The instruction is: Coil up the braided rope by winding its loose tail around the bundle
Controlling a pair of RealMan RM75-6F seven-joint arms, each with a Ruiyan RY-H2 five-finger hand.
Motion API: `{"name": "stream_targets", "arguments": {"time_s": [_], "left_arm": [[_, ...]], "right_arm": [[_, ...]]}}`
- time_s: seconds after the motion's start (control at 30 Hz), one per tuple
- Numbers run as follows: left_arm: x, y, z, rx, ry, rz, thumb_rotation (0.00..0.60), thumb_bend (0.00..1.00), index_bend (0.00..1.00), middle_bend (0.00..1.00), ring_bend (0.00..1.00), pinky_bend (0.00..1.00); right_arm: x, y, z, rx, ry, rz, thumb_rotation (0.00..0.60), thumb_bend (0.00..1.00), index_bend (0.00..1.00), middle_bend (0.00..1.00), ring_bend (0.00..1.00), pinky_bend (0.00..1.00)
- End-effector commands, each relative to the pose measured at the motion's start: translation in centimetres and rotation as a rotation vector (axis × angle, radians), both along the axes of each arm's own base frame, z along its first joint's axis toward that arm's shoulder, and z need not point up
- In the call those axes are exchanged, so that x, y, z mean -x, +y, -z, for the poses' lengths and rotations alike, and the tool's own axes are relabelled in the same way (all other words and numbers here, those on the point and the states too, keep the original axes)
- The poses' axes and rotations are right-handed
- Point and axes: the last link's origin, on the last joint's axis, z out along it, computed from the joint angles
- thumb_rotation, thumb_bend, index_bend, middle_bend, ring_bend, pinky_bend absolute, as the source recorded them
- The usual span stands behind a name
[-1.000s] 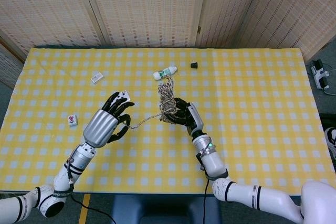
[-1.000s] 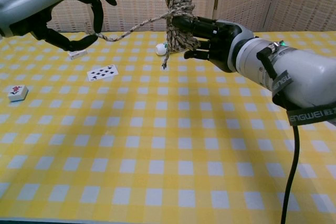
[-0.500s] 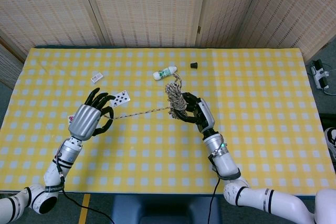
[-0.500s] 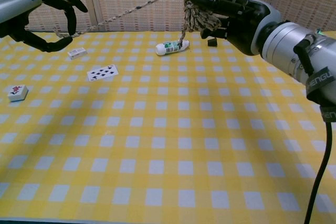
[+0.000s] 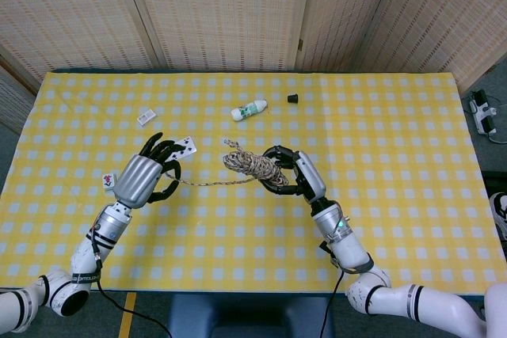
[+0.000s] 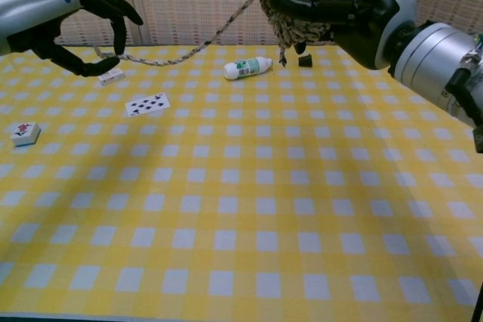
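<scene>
The rope bundle (image 5: 253,165) now lies sideways in the right hand (image 5: 295,176), no longer upright — fingers clamped around it, above the worktop (image 5: 396,156). The loose tail (image 5: 207,182) sags more, running to the left hand (image 5: 146,178), whose fingers pinch its end. In the chest view the bundle's top is cut off.

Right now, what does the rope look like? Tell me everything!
The braided rope is speckled tan and brown, wound into a thick, knobbly bundle lying sideways above the checked table. The right hand grips the bundle. One thin loose tail runs off to the left hand, which pinches its end. It is up in the air, touching only the hands.
</scene>
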Motion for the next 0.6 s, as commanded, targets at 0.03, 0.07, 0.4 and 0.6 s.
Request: {"name": "stream_targets", "arguments": {"time_s": [0.03, 0.07, 0.4, 0.6], "left_arm": [[-1.1, 0.2, 0.0, 0.031, -0.001, 0.025, 0.600, 0.56, 0.61, 0.24, 0.17, 0.00], [-1.5, 0.3, 0.0, 0.042, 0.005, 0.035, 0.600, 0.56, 0.61, 0.24, 0.17, 0.00], [-3.9, 1.5, -0.5, 0.090, 0.133, 0.085, 0.600, 0.56, 0.60, 0.24, 0.16, 0.00], [-4.9, 2.1, -0.8, 0.077, 0.208, 0.105, 0.600, 0.56, 0.60, 0.22, 0.15, 0.00]], "right_arm": [[-0.3, 0.3, -0.1, 0.020, 0.074, -0.064, 0.600, 0.63, 0.91, 0.74, 0.77, 0.66], [-0.4, 0.4, -0.1, 0.026, 0.102, -0.087, 0.600, 0.63, 0.91, 0.74, 0.77, 0.66], [-1.3, 1.7, -0.8, 0.049, 0.340, -0.238, 0.600, 0.63, 0.91, 0.74, 0.77, 0.66], [-1.7, 2.3, -0.5, 0.010, 0.488, -0.285, 0.600, 0.63, 0.91, 0.74, 0.77, 0.66]]}}
